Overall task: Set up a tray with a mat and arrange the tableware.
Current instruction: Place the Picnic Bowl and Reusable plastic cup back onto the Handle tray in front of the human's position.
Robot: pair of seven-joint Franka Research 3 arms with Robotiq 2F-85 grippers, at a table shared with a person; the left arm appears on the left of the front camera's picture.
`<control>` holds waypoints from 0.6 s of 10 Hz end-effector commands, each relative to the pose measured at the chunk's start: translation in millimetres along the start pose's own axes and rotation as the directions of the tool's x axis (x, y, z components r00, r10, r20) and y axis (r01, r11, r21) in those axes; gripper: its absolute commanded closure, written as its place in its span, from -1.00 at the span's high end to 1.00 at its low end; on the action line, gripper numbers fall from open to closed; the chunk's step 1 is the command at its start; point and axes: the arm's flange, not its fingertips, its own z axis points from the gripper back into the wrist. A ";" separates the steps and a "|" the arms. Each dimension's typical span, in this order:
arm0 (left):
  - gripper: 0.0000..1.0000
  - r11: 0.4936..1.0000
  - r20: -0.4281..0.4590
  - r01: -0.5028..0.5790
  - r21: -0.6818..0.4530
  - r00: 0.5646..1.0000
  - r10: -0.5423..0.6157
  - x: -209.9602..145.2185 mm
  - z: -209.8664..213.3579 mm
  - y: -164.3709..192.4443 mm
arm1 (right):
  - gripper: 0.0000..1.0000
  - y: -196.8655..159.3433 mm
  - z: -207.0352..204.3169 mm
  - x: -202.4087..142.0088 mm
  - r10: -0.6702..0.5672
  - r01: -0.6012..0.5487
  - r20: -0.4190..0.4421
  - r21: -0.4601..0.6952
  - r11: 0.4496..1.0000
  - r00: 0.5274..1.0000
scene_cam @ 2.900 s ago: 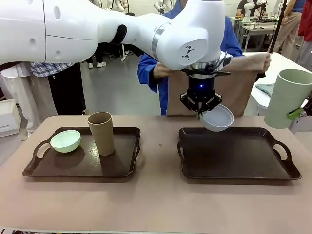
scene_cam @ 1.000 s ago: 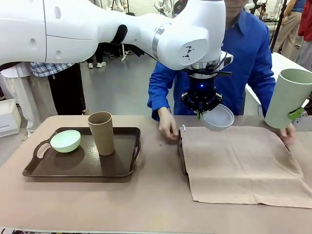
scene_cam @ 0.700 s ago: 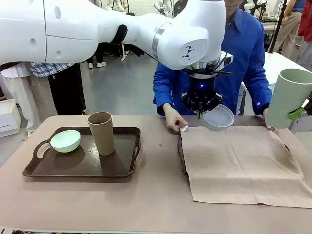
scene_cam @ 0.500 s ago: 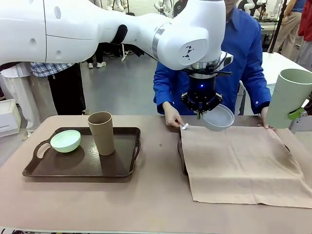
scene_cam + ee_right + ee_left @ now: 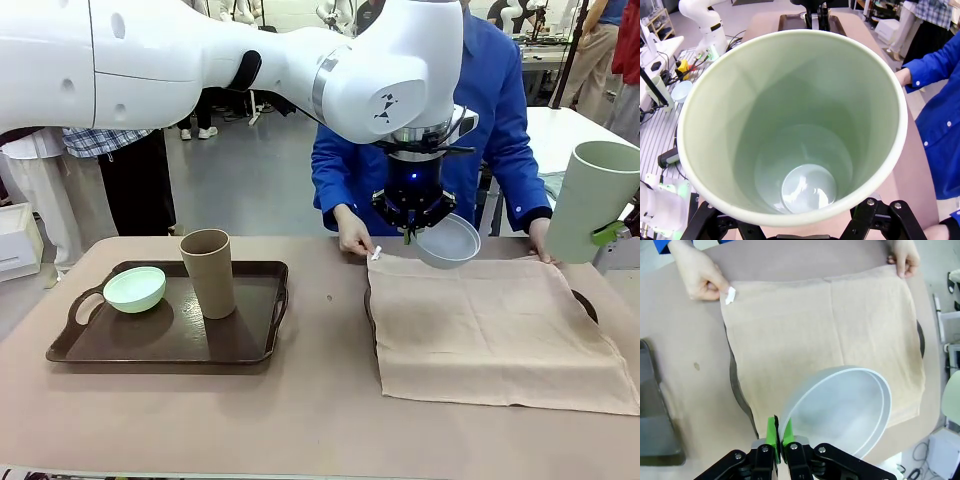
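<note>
My left gripper (image 5: pixel 410 232) hangs above the right tray's far edge, shut on the rim of the white bowl (image 5: pixel 447 242). In the left wrist view the gripper (image 5: pixel 779 432) pinches that tilted bowl (image 5: pixel 840 410) over the tan mat (image 5: pixel 825 325). The mat (image 5: pixel 490 325) covers the right tray (image 5: pixel 588 304); a person's hands (image 5: pixel 353 238) hold its far corners. At the right edge my right gripper (image 5: pixel 610 235) is shut on the pale green cup (image 5: pixel 592 200), held in the air. From the right wrist I look down into the cup (image 5: pixel 795 130).
The left tray (image 5: pixel 100 350) carries a mint green bowl (image 5: pixel 135 289) and an upright tan-brown cup (image 5: pixel 208 272). A person in a blue shirt (image 5: pixel 500 110) stands at the far side. The mat's near edge overhangs the right tray onto the table.
The person has drawn the mat toward the far side, so it lies straighter over the right tray. Both arms have stayed still with the bowl and the cup.
</note>
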 end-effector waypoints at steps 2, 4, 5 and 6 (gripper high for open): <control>-1.00 1.000 0.003 0.003 -0.002 1.000 -0.003 1.5 1.0 -1.6 | -0.47 -0.5 -0.6 1.6 0.011 -0.011 0.004 -0.004 1.000 1.000; -1.00 1.000 0.003 0.003 -0.002 1.000 -0.003 1.5 1.0 -1.6 | -0.47 -0.5 -0.6 1.6 0.011 -0.011 0.004 -0.004 1.000 1.000; -1.00 1.000 0.003 0.003 -0.002 1.000 -0.003 1.5 1.0 -1.6 | -0.47 -0.5 -0.6 1.6 0.011 -0.011 0.004 -0.004 1.000 1.000; -1.00 1.000 0.003 0.003 -0.002 1.000 -0.003 1.5 1.0 -1.6 | -0.47 -0.5 -0.6 1.6 0.011 -0.011 0.004 -0.004 1.000 1.000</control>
